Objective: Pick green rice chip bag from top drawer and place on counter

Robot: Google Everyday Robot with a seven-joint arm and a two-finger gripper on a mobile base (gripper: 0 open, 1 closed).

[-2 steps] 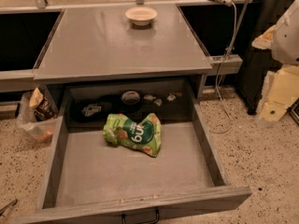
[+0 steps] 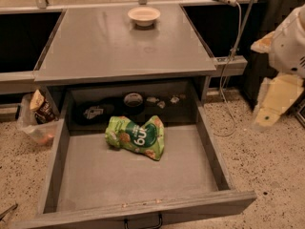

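Moved since the earlier frame: only the arm at the right edge, whose pale gripper (image 2: pixel 279 99) is found slightly lower and a little nearer the drawer's side. Nothing else is displaced. The gripper is held out over the speckled floor (image 2: pixel 257 166), right of the drawer wall and well apart from the bag; whether it is open or closed cannot be told. The approach is judged barely begun, the grasp not yet made.

Item, task: green rice chip bag (image 2: pixel 136 137), lying crumpled on the floor of the top drawer (image 2: pixel 143 180), toward the back and a little left of centre, touching neither side wall. The drawer stands pulled out, so access from above is judged free.

Item, destination: counter (image 2: pixel 109 46), directly above and behind the drawer.

Other items: a pale bowl (image 2: pixel 144 15) set near the counter's far edge; a dark roll of tape (image 2: pixel 133 100) and small oddments ranged along the drawer's back, just behind the bag; a brown-and-yellow snack bag (image 2: pixel 39 106) kept at the left, beside the drawer; a white cable (image 2: pixel 234 51) hanging right of the counter.

Obstructions: the right drawer wall is to be cleared on entry; the counter's front edge, close above and behind the bag, may be struck on the lift
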